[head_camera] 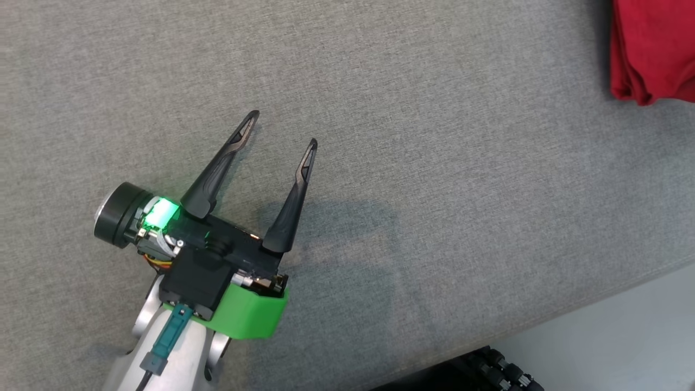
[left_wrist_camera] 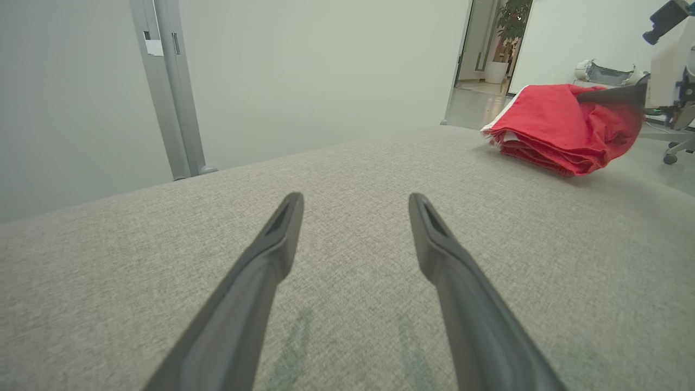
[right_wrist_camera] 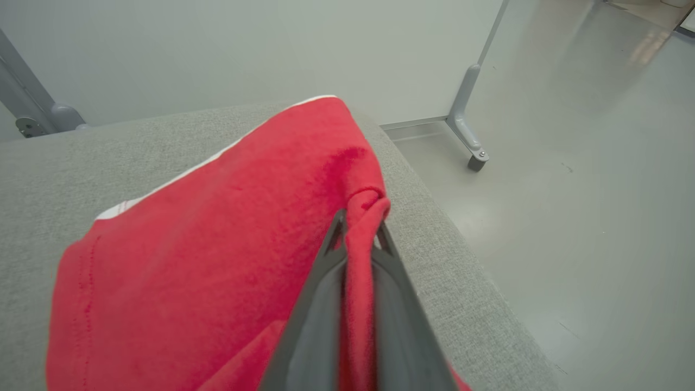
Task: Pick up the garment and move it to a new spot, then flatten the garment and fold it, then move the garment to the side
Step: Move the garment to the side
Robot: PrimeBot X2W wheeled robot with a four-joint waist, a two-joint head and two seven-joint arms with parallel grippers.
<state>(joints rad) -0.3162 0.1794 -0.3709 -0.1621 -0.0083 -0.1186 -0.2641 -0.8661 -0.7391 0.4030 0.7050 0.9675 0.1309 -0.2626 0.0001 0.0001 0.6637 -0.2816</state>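
Garment (head_camera: 651, 49) is at 1 o'clock in the head view, bunched in red folds on the grey surface (head_camera: 434, 163), near its edge. We see the right gripper (right_wrist_camera: 361, 222) pinched tight on one fold of it. The left gripper (head_camera: 283, 128) is at 8 o'clock, fingers spread wide with nothing between them, over the surface, well apart from the garment.

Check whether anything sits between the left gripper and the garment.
Nothing visible does. The left gripper hangs open over the grey surface. Just that flat fabric lies between it and the red garment, which is off to the right near the surface's edge, pinched in the shut right gripper.
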